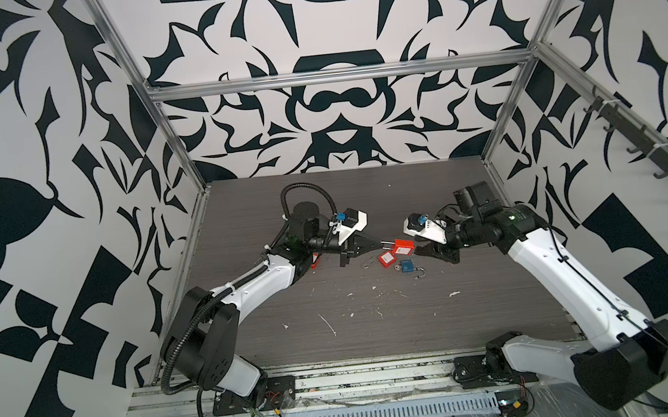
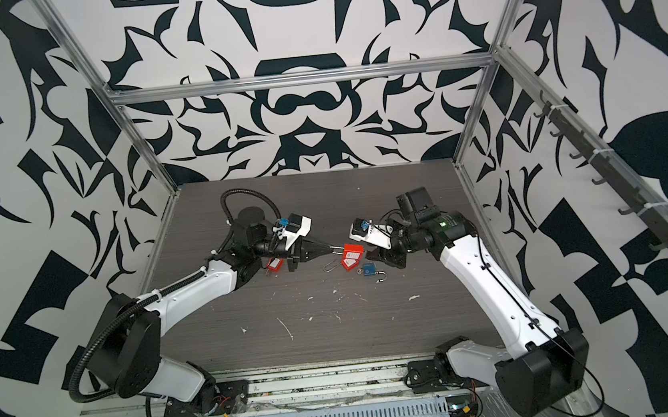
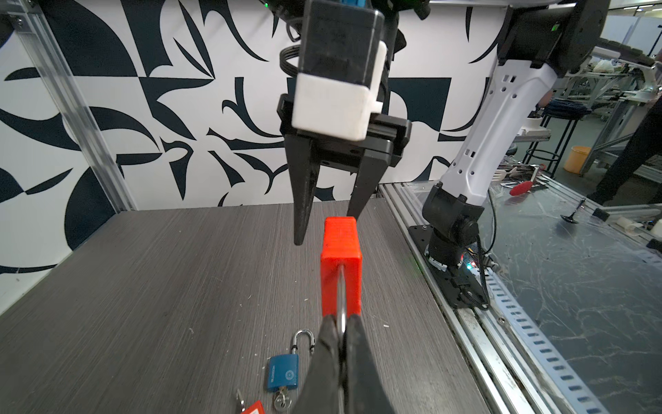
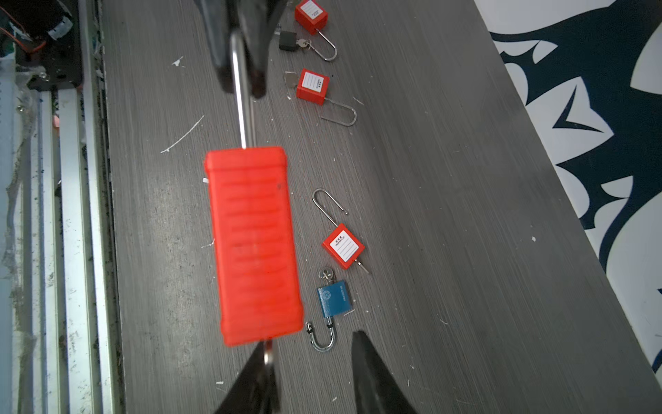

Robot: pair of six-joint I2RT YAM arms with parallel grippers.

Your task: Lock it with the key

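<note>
A dark grey wood-grain worktop (image 1: 377, 330) forms the floor of a cell with black-and-white patterned walls (image 1: 340, 113). My left arm (image 1: 255, 279) and my right arm (image 1: 537, 252), both white and black, reach in from the near edge and meet over the middle of the worktop.

My left hand (image 1: 381, 243) is fully closed, pinching the long steel shackle (image 4: 241, 114) of a red plastic padlock (image 1: 404, 245). The padlock is in the air, clear of the worktop. It lies roughly level between my two hands, with the shackle towards my left hand and the far end of the body towards my right.

My right hand (image 4: 311, 340) is partly open, with its fingers clearly apart and nothing clamped between them. In the right wrist view one finger (image 4: 256, 376) sits right at the end of the padlock body, where a small silvery key (image 4: 268, 356) sticks out. I cannot tell whether that finger touches the key. The other finger stands off to one side.

On the worktop just below the held padlock lies a second red padlock with a white label (image 1: 387, 259), its shackle swung open. Just beside it, nearer my right hand, lies a small blue metal padlock (image 1: 407, 267), its shackle also open. The right wrist view shows two more red labelled padlocks (image 4: 312, 86) lying further along, towards my left arm.

A small key (image 4: 326, 274) sticks out of the blue padlock's base.
</note>
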